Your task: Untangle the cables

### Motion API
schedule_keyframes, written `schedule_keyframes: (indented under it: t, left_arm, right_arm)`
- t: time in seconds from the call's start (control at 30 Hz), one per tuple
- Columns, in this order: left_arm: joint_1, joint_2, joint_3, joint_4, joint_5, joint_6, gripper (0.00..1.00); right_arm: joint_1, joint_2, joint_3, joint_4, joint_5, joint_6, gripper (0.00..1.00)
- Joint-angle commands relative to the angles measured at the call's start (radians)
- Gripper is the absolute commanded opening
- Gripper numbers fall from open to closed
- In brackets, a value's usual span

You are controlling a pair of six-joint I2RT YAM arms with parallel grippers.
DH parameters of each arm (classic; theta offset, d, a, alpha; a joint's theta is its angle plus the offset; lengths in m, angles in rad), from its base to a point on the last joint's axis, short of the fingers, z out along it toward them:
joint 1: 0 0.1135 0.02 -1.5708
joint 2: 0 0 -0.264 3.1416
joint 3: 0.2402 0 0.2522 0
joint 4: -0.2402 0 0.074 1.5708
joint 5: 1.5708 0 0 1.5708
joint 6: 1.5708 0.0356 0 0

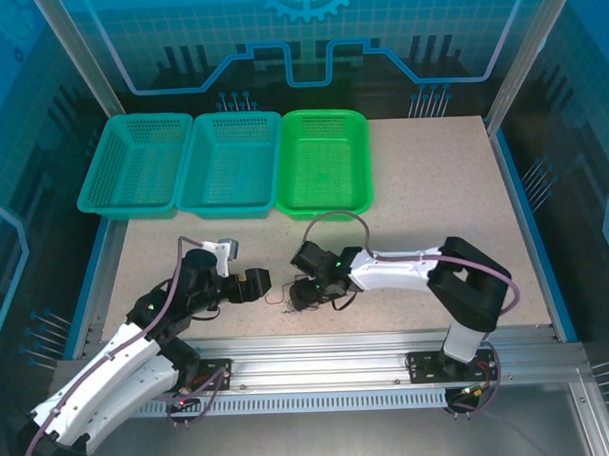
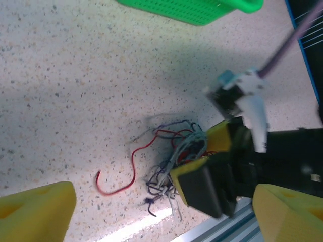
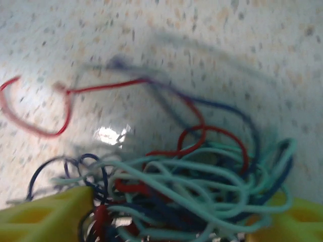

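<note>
Right gripper (image 3: 169,217) straddled the tangled cables (image 3: 202,189), jaws spread around them—left gripper (image 2: 161,209) hung nearby, jaws wide apart.

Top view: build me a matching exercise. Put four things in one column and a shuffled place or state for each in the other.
Things
1. bright green basket
2. cables
3. left gripper
4. right gripper

Places or states
a. fingers straddling the tangle
b. far side, rightmost in its row
c. open, just left of the tangle, holding nothing
d. bunched on the table near its front edge

Pairs: 1-b, 2-d, 3-c, 4-a
</note>
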Motion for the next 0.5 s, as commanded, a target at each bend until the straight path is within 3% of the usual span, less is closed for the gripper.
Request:
schedule_keyframes:
  t: [0.0, 0.13, 0.23, 0.37, 0.47]
  left_arm:
    - [-0.008, -0.030, -0.018, 0.053, -0.004, 0.054, 0.95]
    - [-0.009, -0.028, 0.030, 0.058, 0.049, 0.125, 0.99]
    - [-0.009, -0.022, 0.088, 0.074, 0.130, 0.224, 0.99]
    - [-0.021, 0.035, 0.184, 0.085, 0.294, 0.404, 0.98]
    - [-0.062, 0.100, 0.257, 0.032, 0.318, 0.544, 0.98]
  right_arm:
    - [0.012, 0.026, 0.032, 0.007, 0.100, 0.035, 0.43]
    - [0.007, -0.106, -0.049, 0.030, 0.141, -0.085, 0.20]
    - [-0.033, -0.255, -0.099, 0.032, 0.078, -0.225, 0.10]
    - [-0.130, -0.408, -0.084, -0.063, -0.071, -0.384, 0.06]
    - [-0.182, -0.490, -0.048, -0.141, -0.145, -0.461, 0.05]
